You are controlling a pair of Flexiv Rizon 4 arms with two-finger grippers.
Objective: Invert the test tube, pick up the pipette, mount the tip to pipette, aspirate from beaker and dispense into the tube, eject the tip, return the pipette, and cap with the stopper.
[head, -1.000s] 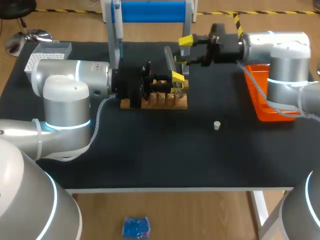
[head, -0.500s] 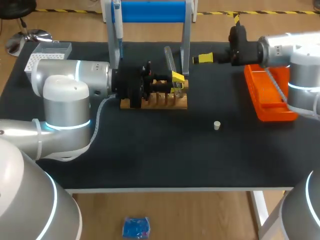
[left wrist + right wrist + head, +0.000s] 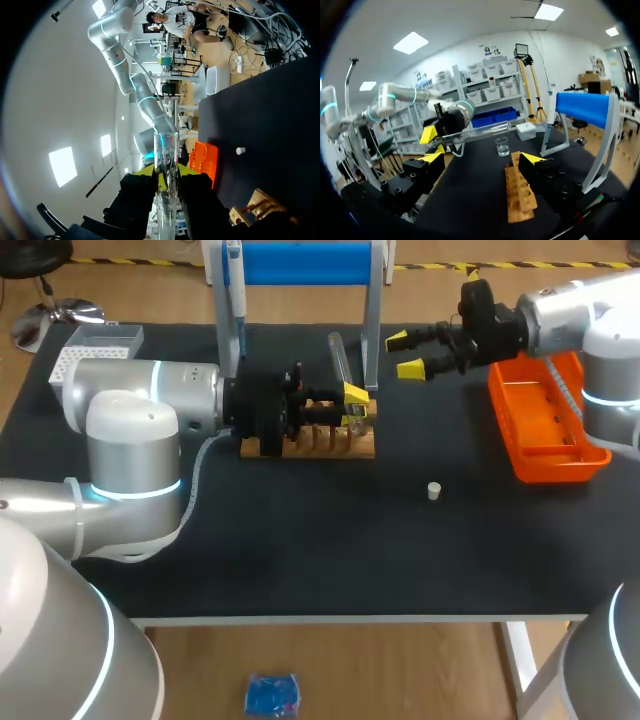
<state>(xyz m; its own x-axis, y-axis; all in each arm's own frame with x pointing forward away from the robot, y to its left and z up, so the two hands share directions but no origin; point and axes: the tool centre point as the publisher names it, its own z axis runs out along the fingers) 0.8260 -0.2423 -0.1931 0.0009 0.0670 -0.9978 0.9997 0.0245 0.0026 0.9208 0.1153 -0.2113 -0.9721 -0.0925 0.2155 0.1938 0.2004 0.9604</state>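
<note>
Two arms are doing diff. jobs: left gripper (image 3: 355, 406) is pinching the tube (image 3: 338, 358) low on its glass, both yellow tips pressed on it from opp. sides, w/ most of the tube sticking out past the fingers, well above the rack (image 3: 310, 445). In the left wrist view the tube (image 3: 165, 150) is running straight out from between the tips of the left gripper (image 3: 165, 172), far end looking like the open rim, so prob. it is being held mouth-out to take liquid later. Right gripper (image 3: 405, 354) is hanging w/ fingers spread wide and holding nothing, well apart from the tube, tray (image 3: 545, 425) behind it; its own view is showing the tube (image 3: 470, 134) ahead of it, the beaker (image 3: 502, 146) beyond that, rack (image 3: 520, 195) below. Pipette (image 3: 236, 290) is hanging on the stand behind the left gripper, stopper (image 3: 433, 490) sitting loose on the table off to the side, both untouched, so the free right hand is likely being cleared for the pipette grab. Vs 1 s ago: right gripper was up at the tube beside the left one; it has pulled back toward the tray, still open. Left arm, tube, stopper are staying put.
</note>
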